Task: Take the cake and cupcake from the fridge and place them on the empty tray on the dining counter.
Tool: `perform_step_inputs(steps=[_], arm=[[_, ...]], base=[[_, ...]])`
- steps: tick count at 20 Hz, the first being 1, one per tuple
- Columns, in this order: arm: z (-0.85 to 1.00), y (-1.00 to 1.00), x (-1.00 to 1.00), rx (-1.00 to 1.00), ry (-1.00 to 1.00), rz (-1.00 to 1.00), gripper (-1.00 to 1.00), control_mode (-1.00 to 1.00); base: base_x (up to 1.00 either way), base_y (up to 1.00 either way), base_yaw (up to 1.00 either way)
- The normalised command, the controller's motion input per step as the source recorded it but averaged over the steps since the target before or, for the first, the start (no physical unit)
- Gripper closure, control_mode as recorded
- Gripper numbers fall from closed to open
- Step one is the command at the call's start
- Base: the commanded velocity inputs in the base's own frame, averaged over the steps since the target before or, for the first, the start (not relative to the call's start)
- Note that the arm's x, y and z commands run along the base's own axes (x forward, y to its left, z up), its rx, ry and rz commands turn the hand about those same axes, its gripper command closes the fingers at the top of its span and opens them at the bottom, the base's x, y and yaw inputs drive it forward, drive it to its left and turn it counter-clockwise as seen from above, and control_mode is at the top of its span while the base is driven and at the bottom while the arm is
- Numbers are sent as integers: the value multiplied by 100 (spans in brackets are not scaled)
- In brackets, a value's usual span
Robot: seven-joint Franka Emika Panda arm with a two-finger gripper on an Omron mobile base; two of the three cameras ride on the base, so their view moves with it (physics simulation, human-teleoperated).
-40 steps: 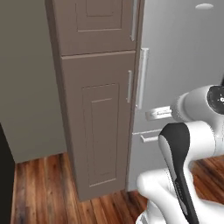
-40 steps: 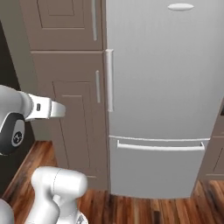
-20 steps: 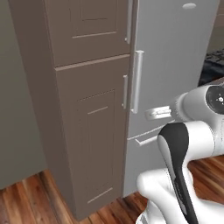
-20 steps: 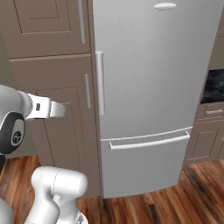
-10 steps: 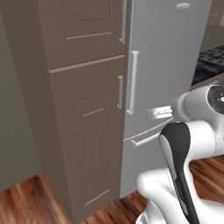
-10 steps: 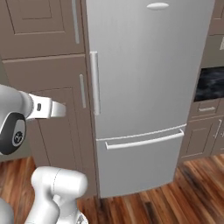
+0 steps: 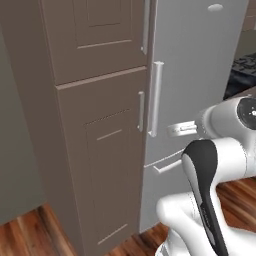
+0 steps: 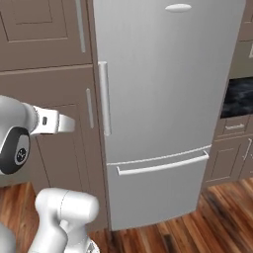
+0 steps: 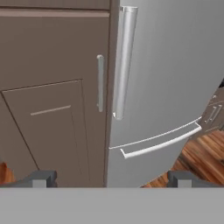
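My gripper (image 9: 111, 177) has its fingers spread wide with nothing between them, aimed at the fridge (image 8: 163, 99). Its door is closed; the vertical bar handle (image 9: 123, 61) sits just beside a brown wood cabinet (image 7: 95, 130).

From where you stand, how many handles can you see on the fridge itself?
2. A long vertical bar handle runs along the left edge of the fridge upper door. A horizontal drawer handle sits below it. Others may be hidden.

Silver-grey fridge (image 8: 168, 108) — upright, door and drawer shut.
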Motion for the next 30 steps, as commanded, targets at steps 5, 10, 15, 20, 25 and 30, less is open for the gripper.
perform_step_inputs(steps=[5,10,15,20,25,30], arm=[[0,0,0,0,0,0,-100,100],[0,0,0,0,0,0,-100,100],[0,0,0,0,0,0,-100,100],[0,0,0,0,0,0,-100,100],[0,0,0,0,0,0,-100,100],[0,0,0,0,0,0,-100,100]], base=[[1,0,-26],[4,0,-29],[1,42,-14],[0,56,-3],[4,-6,0],[31,-3,0]])
